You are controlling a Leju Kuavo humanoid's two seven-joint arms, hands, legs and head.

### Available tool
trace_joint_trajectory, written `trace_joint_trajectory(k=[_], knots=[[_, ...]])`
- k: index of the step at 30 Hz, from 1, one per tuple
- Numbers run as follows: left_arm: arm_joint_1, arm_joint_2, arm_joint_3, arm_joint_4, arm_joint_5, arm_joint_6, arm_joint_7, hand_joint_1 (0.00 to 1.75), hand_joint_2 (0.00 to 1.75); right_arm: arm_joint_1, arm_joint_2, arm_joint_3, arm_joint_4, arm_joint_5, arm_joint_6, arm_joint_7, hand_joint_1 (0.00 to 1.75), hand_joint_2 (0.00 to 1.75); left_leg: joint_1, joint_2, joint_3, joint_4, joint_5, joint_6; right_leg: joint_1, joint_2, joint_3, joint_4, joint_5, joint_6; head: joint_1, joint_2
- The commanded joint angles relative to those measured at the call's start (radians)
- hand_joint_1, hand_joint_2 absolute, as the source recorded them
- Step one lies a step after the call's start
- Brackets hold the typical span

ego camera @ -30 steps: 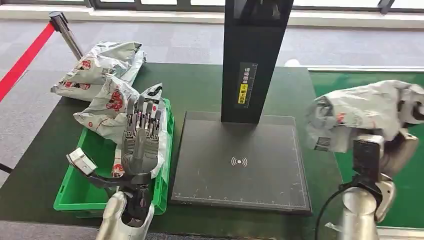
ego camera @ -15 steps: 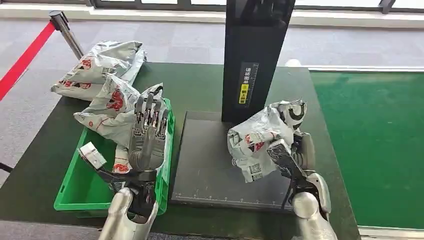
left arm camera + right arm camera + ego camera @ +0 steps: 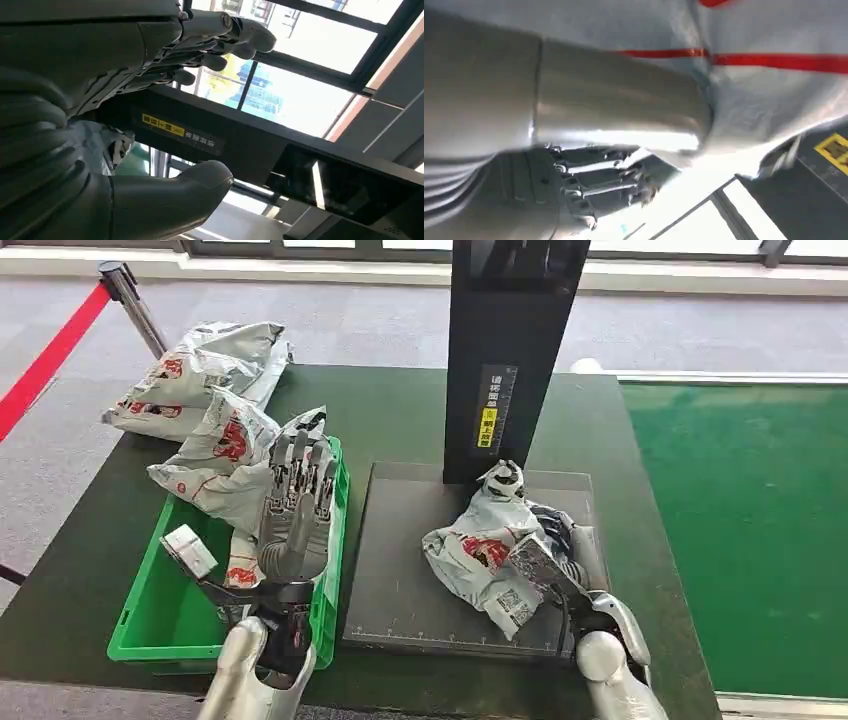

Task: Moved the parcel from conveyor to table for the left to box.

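A crumpled grey parcel (image 3: 480, 555) with red print rests on the black scanner plate (image 3: 410, 570), gripped by my right hand (image 3: 565, 555) from its right side. Up close in the right wrist view, the parcel (image 3: 774, 65) presses against the thumb (image 3: 619, 110). My left hand (image 3: 292, 515) is raised with fingers straight and apart over the green box (image 3: 165, 625), holding nothing. In the left wrist view, the left hand (image 3: 150, 100) shows open fingers and a spread thumb.
A black scanner post (image 3: 505, 360) stands behind the plate. Several grey parcels (image 3: 205, 370) lie at the table's back left, one (image 3: 225, 465) hanging into the green box. The green conveyor (image 3: 740, 530) runs on the right. A red barrier tape (image 3: 45, 365) crosses the far left.
My right hand has carried the parcel from over the conveyor leftward and down onto the scanner plate. The left hand has stayed raised over the box, shifting only slightly.
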Motion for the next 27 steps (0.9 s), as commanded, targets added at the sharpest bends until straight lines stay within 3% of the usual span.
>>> trace_joint_trajectory(k=[1,7,9,15,17,19,24,27], knots=[[-0.019,0.043,-0.028,0.043,-0.011,0.017,0.006,0.00,1.75,-0.054,-0.059,0.072,0.133,-0.016,0.017,-0.007,0.00,0.00,0.000,0.003,0.003,-0.002,0.000,0.000,0.001,0.000,0.003,-0.002,0.001,-0.001,0.000,0.000],[-0.007,0.046,-0.021,0.033,-0.019,0.016,-0.004,0.00,1.75,-0.050,-0.055,0.059,0.069,-0.061,-0.024,-0.088,0.00,0.00,0.000,0.003,0.002,-0.001,0.000,0.000,0.000,0.001,0.001,-0.001,0.000,-0.001,0.000,0.000],[-0.006,0.044,-0.017,0.033,-0.024,0.014,-0.010,0.00,1.75,-0.049,-0.043,0.042,0.018,-0.051,-0.140,-0.176,0.00,0.00,0.000,0.003,0.002,-0.001,0.000,0.000,0.000,0.000,0.001,-0.001,0.000,-0.001,0.000,0.000],[-0.007,0.044,-0.017,0.032,-0.024,0.012,-0.010,0.00,1.75,-0.043,-0.044,0.040,-0.013,-0.050,-0.134,-0.169,0.00,0.00,0.000,0.003,0.002,-0.001,0.000,0.000,0.000,0.001,0.001,-0.001,0.000,-0.001,0.000,0.000],[-0.010,0.041,-0.017,0.030,-0.053,0.032,-0.021,0.00,1.75,-0.027,-0.010,-0.012,-0.084,-0.071,-0.349,-0.297,0.00,0.00,0.000,0.002,0.001,-0.001,0.000,0.000,0.000,0.000,0.001,0.000,0.000,-0.001,0.000,0.000],[-0.022,0.044,-0.038,0.030,-0.121,0.062,-0.045,0.00,1.75,0.005,0.017,-0.070,-0.211,-0.205,-0.428,-0.382,0.00,0.00,0.000,0.002,0.000,0.000,0.000,0.000,0.000,-0.001,0.000,0.000,0.000,-0.001,0.000,0.000],[-0.072,0.050,-0.181,0.040,-0.486,0.247,-0.094,0.00,1.75,0.039,0.067,-0.196,-0.419,-0.378,-0.537,-0.483,0.00,0.00,0.000,-0.003,-0.002,0.002,0.001,0.000,0.000,-0.005,-0.002,0.001,-0.001,-0.001,0.000,0.000],[-0.169,0.037,-0.347,0.176,-0.896,0.391,0.042,0.00,1.75,0.028,0.096,-0.239,-0.509,-0.407,-0.673,-0.532,0.00,0.00,-0.001,-0.004,-0.002,0.001,0.001,0.000,-0.001,-0.006,-0.001,0.001,-0.001,0.000,0.000,0.000]])
